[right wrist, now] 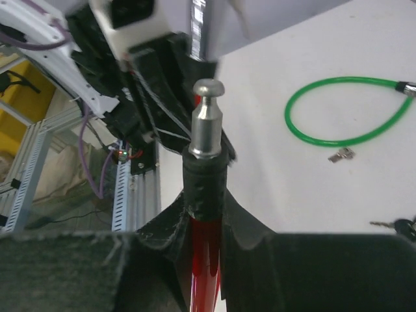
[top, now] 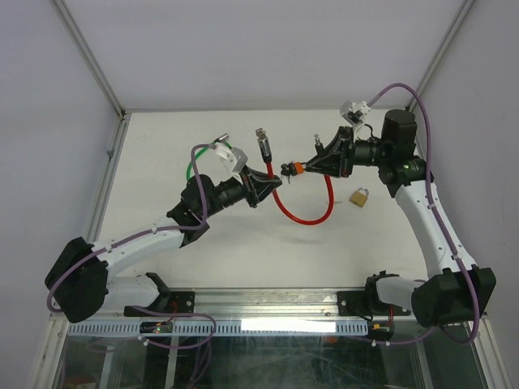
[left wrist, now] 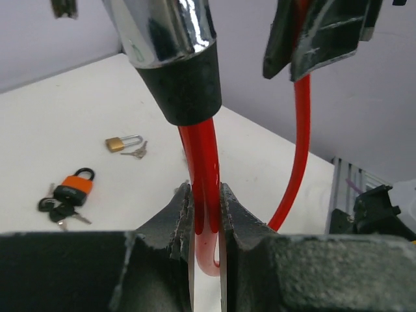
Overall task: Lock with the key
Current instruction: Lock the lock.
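- The scene is closed in by plain grey walls [top: 243, 49], joined at the corners by metal rails.
- A white table [top: 243, 259] is seen beneath both arms.
- The red cable [left wrist: 203, 162] is held up off the table between the two claws, and its loop hangs in the air between them.
- The left gripper [left wrist: 205, 201] is closed almost fully. Its pads are pressed on the red cable from both sides, just under the black collar of the chrome barrel [left wrist: 172, 39].
- The right gripper [right wrist: 207, 195] is likewise nearly closed, and the cable's other end is pinched in it. The steel pin [right wrist: 208, 117] is left standing clear above the pads, near the barrel but apart from it.
- A green cable [right wrist: 290, 123] is laid in a loop at the far left of the table.
- A brass padlock [top: 361, 196] is set on the table, right of the red loop.
- An orange padlock [left wrist: 75, 185] is laid flat, with black-headed keys [left wrist: 60, 211] just beside it. No key is gripped.
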You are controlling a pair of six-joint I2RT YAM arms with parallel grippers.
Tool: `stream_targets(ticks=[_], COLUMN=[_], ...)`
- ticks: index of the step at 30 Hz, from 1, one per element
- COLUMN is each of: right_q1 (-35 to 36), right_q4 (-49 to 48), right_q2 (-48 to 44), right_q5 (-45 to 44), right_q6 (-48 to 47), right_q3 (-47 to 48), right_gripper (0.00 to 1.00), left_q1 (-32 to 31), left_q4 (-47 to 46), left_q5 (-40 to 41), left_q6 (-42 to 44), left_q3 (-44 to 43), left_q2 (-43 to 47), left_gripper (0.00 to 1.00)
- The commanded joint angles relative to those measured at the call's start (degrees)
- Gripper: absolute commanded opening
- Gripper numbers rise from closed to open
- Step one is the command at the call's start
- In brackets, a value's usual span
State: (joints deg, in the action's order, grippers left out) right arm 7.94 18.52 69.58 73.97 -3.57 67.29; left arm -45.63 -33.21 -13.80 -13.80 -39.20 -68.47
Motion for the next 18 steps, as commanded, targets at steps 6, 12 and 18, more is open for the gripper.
stream_targets(ticks=[6, 12, 18], right_q1=[4.3, 4.7, 0.6], right_q4=[-20.6, -20.7, -14.5], right_q2=[-5.3, -5.8, -6.5], right_q5=[0.3, -1.0, -6.1], right_q6=[13.9, 10.9, 6.4], right_q3=[-3.7, -5.6, -6.1], right_gripper=[0.0, 0.0, 0.0], left_q1=[0.1, 0.0, 0.8], left_q4=[-35.7, -46.5, -42.9], left_q5=[-13.7, -17.7, -16.3], left_q6=[-22.8, -30.1, -26.4], left_q3=[-2.2, -4.1, -2.1], left_q2=[-10.7, -16.5, -13.7], left_gripper=[0.0, 0.0, 0.0])
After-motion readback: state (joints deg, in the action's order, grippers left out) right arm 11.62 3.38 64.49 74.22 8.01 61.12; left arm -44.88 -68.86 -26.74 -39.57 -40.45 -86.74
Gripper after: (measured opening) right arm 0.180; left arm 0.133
